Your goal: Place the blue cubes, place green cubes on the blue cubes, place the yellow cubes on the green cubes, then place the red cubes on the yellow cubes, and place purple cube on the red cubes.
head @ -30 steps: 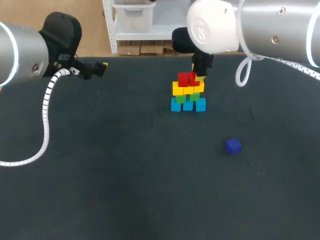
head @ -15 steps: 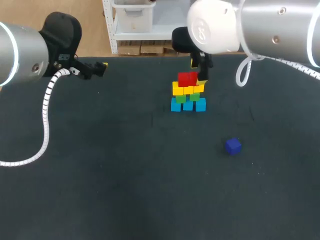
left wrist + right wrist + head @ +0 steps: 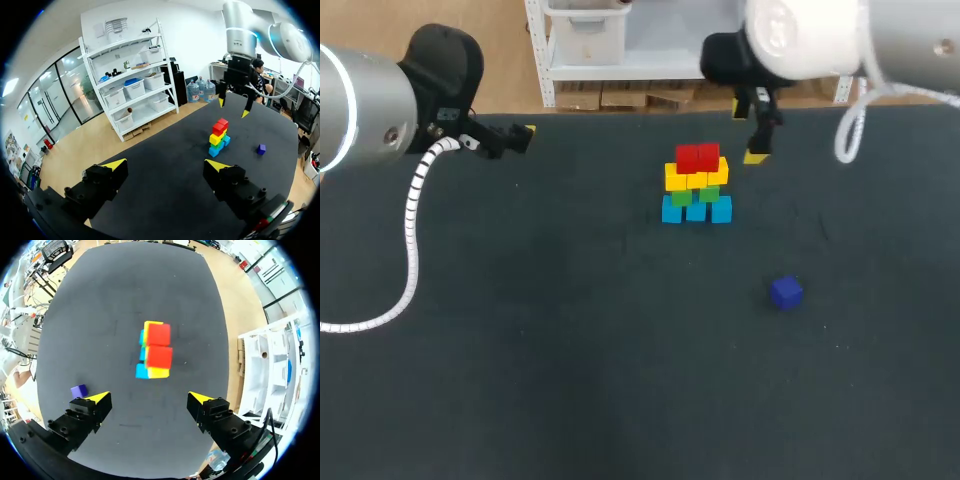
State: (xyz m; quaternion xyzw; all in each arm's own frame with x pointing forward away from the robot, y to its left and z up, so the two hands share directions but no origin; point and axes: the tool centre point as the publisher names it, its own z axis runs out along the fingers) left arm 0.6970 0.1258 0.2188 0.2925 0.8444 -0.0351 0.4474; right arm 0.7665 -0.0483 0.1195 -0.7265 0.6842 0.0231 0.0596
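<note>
The stack (image 3: 696,185) stands at the table's far middle: light blue cubes (image 3: 695,209) at the bottom, then green (image 3: 695,195), yellow (image 3: 695,176), and two red cubes (image 3: 697,157) on top. A dark purple cube (image 3: 785,292) lies alone, nearer and to the right. My right gripper (image 3: 757,150) hangs open and empty, above and just right of the stack. From that wrist the red cubes (image 3: 159,345) lie ahead of the open gripper (image 3: 150,399), with the purple cube (image 3: 78,391) beside one finger. My left gripper (image 3: 166,165) is open and empty at the far left, far from the stack (image 3: 218,136).
The table (image 3: 570,330) is covered in dark cloth. Its far edge runs just behind the stack. My left arm's white cable (image 3: 410,240) loops over the left side.
My right gripper opened, left the second red cube on the stack, and moved up and to the right. The left arm has not moved.
</note>
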